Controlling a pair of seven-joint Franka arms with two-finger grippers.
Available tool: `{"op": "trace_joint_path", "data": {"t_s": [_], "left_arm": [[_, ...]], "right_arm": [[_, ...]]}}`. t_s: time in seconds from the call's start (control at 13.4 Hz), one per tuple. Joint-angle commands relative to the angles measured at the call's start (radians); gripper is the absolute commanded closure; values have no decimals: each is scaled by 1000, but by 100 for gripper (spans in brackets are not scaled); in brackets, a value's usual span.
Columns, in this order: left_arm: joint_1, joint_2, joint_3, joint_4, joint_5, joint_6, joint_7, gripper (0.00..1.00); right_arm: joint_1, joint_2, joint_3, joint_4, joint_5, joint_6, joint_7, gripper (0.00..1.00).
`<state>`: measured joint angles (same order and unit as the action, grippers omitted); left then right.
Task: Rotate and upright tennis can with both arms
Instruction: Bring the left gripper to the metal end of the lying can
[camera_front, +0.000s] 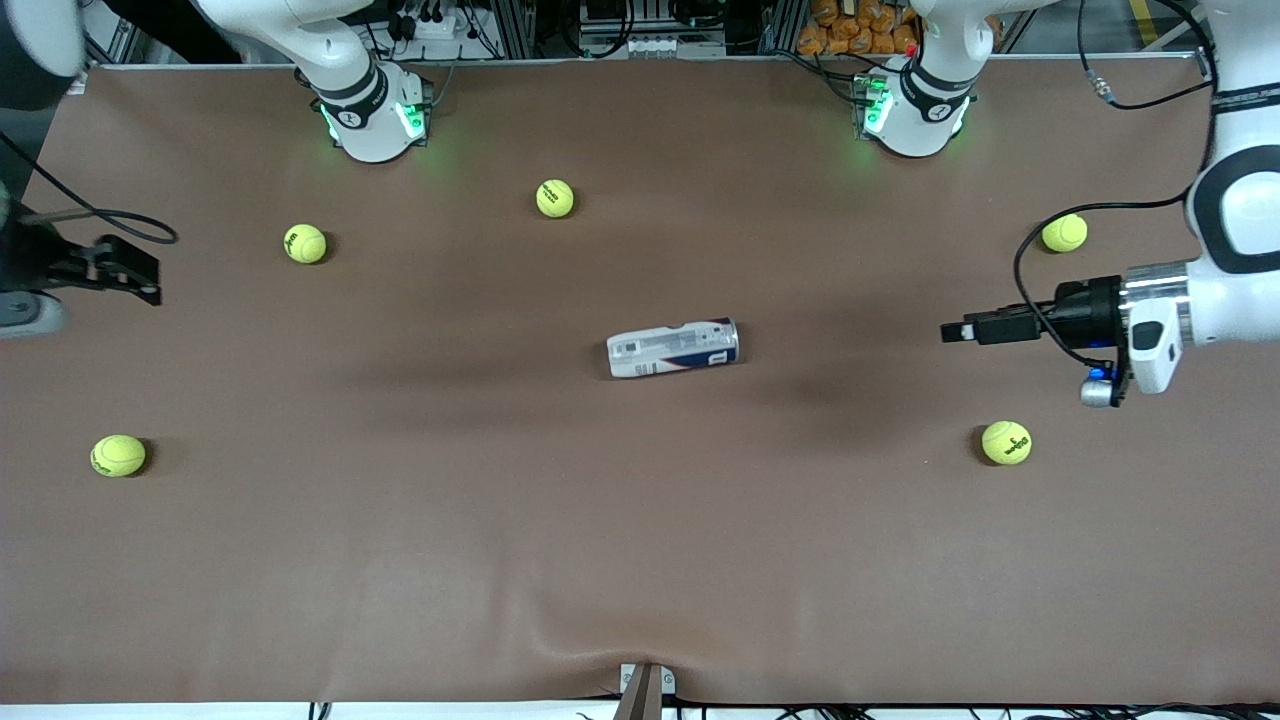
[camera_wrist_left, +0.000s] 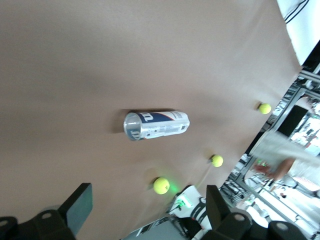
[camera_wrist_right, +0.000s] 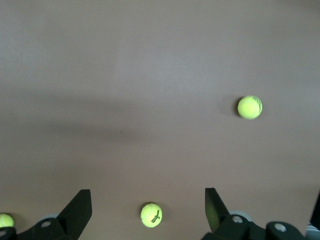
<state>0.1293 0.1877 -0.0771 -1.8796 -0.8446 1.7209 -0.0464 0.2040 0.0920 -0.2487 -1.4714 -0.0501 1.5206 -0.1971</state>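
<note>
From the front, the tennis can (camera_front: 673, 348) lies on its side mid-desk (camera_front: 640, 520), label print too small to read. The left gripper (camera_front: 958, 331) hovers at the left arm's edge, the right gripper (camera_front: 140, 272) at the other.

Left wrist view: wide-spread fingers (camera_wrist_left: 80, 202); a white "W" shows on the can's navy band.

Right wrist view: wide-spread fingers (camera_wrist_right: 80, 207), and a tennis ball (camera_wrist_right: 151, 215) cut off by the picture's edge.

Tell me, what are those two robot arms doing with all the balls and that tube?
Nothing is being held yet. The slim clear plastic tennis can with the white and navy label lies on its side in the middle of the brown table. Five yellow-green tennis balls sit scattered around it. The left gripper hangs open over the table at the left arm's end. The right gripper is open too, over the right arm's end. Neither touches the can.
</note>
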Motion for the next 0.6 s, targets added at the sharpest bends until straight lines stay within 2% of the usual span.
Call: {"op": "trace_joint_path", "data": {"t_s": [0.0,0.15,0.37,0.52], "left_arm": [[4,-39,-50,-97,-79,104,32,0],[4,-39,-93,-136,-112,187,62,0],[4,-37,-157,-209,-188,325,127,0],[1,-27,-185,-265,-295,390,219,0]], "right_arm": [[-55,-104,12,-110,42,13,30,0],[-55,-130,14,-121,42,-29,161,0],[-49,-170,17,-121,41,-53,180,0],[-49,-190,20,-113,39,-65,180,0]]}}
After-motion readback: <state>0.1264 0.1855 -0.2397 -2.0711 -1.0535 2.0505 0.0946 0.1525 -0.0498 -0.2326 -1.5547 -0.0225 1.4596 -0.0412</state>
